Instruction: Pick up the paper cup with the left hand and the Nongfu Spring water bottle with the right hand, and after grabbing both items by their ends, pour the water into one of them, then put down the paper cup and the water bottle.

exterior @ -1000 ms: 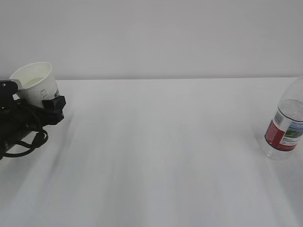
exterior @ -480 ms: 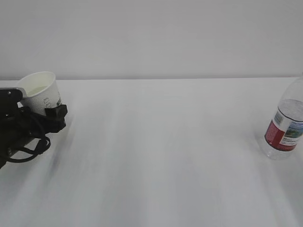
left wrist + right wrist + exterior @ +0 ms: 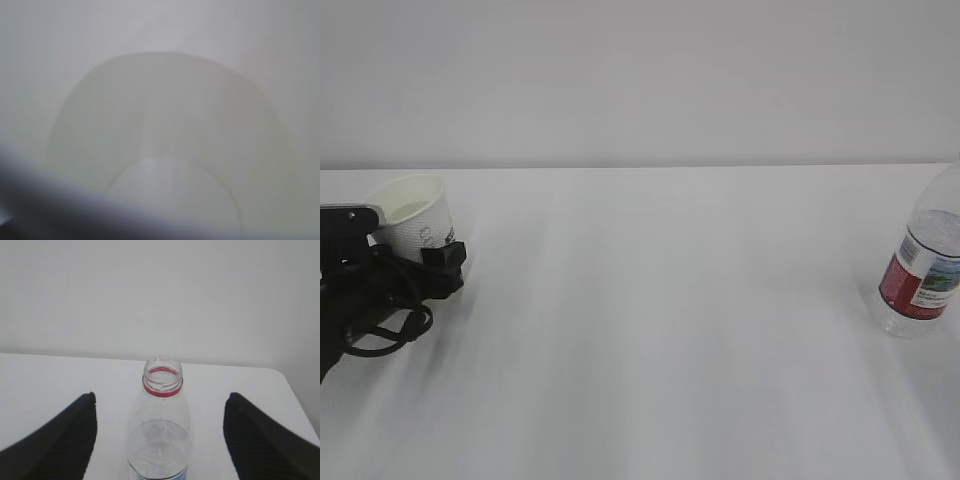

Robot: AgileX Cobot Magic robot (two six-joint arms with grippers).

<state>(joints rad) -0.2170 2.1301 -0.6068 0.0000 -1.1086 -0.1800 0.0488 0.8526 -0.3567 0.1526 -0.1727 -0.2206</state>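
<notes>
Since a second ago the left hand (image 3: 395, 262) has come down and drifted a little to the right, carrying the paper cup (image 3: 415, 217) with it, so the cup sits lower against the white table (image 3: 660, 320) than it did. It's less tipped now too, closer to upright, though the mouth leans a bit toward the left. Nothing else has budged; the Nongfu Spring water bottle (image 3: 924, 262) is in the same spot at the far right edge.

The left claw is clamped around the cup: one black finger (image 3: 445, 256) presses on the cup's lower right side and a grey plate (image 3: 348, 214) sits by the rim on the left. Cables loop below the arm. Can't tell from outside whether the cup's base is touching the table. The left wrist camera is basically staring into the cup, all pale cream wall with the round bottom showing, pretty blurry.

Over on the right, the bottle stands upright on the table, cap off, red neck ring (image 3: 162, 388) visible, some clear water (image 3: 159, 442) inside. The right hand (image 3: 161, 440) has its two black fingers (image 3: 60, 437) spread wide on either side of the bottle, clear gaps both sides, not touching it. So that claw is released, nothing gripped.
</notes>
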